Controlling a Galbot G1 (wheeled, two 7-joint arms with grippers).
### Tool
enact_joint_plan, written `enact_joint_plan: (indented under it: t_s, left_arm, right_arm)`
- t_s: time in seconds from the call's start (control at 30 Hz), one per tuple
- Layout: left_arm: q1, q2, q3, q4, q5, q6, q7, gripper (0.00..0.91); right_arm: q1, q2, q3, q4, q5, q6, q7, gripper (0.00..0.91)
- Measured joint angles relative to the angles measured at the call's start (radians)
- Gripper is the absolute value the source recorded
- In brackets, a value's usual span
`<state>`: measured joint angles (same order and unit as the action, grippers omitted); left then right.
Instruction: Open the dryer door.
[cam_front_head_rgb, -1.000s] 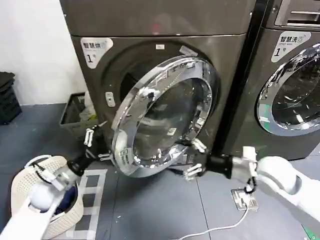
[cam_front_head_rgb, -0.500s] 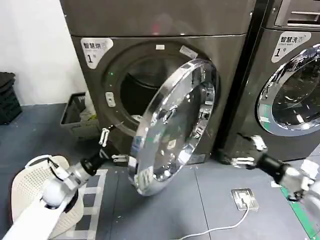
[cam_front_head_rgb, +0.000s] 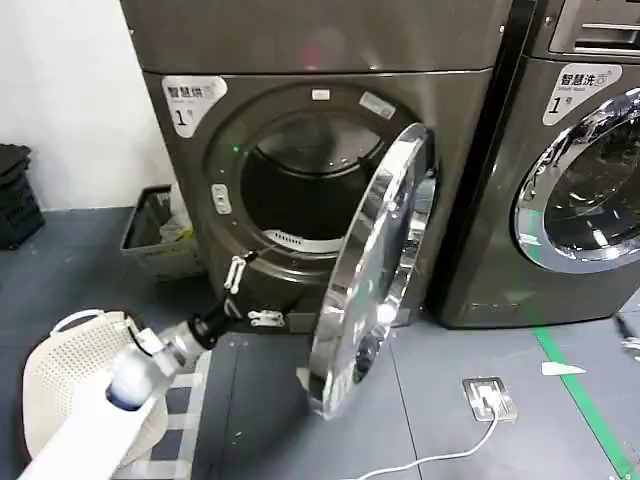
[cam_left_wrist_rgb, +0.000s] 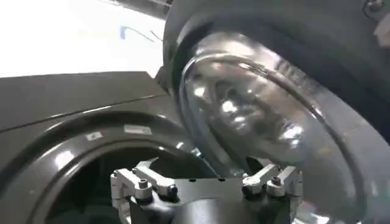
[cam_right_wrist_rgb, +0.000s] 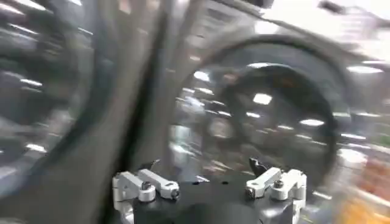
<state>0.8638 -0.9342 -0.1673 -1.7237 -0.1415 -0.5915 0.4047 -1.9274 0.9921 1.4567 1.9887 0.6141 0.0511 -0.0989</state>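
Left arm: reaches forward and up from the lower left of the head view, its white forearm low over the floor, the dark wrist pointing at the lower edge of the drum opening (cam_front_head_rgb: 305, 190).
Left gripper (cam_front_head_rgb: 248, 295): fingers spread wide and holding nothing; it hangs just below the opening's lower left, near the door's inner face but apart from it. In the left wrist view the left gripper (cam_left_wrist_rgb: 206, 182) shows both fingers splayed, with the opening and the door's bulging glass ahead of it.
Right gripper (cam_right_wrist_rgb: 207, 182): seen from its own wrist camera, fingers spread wide and empty, facing the front of a machine; the picture is too blurred to tell which one.
Door (cam_front_head_rgb: 368, 275): swung well open on its right-hand hinge, nearly edge-on to the head camera, chrome rim shining, its lower edge low over the floor. In the left wrist view the door (cam_left_wrist_rgb: 256, 115) shows its grey inner side and clear bowl.
Dryer (cam_front_head_rgb: 180, 150): one, dark grey, with a "1" label at the upper left of its front; the drum is dark inside.
Machines: two side by side; the washer (cam_front_head_rgb: 590, 170) on the right has its own chrome door shut.
Baskets: one white perforated basket (cam_front_head_rgb: 50, 375) at the lower left, partly behind the arm; one grey crate (cam_front_head_rgb: 145, 235) by the wall.
Floor: one white socket plate (cam_front_head_rgb: 488, 397) with a cable, and a green tape line (cam_front_head_rgb: 580, 400).
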Motion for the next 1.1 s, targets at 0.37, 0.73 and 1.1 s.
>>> enact_joint_plan:
  t_s: [0.37,0.73,1.1]
  left_arm:
    - [-0.076,-0.034,0.111,0.027,0.009,-0.007,0.000,0.907]
    - [-0.174,-0.072,0.237,0.077,0.008,-0.015,-0.007,0.907]
    - [-0.243,-0.116,0.323,0.132,0.012,-0.020,-0.011,0.907]
  right_arm:
    - [-0.007,0.220,0.140,-0.057,-0.090,-0.047,0.258,0.907]
    - [-0.020,0.353,0.274,-0.101,-0.138,-0.110,0.444,0.907]
    - [-0.032,0.459,0.336,-0.098,-0.217,-0.093,0.589,0.907]
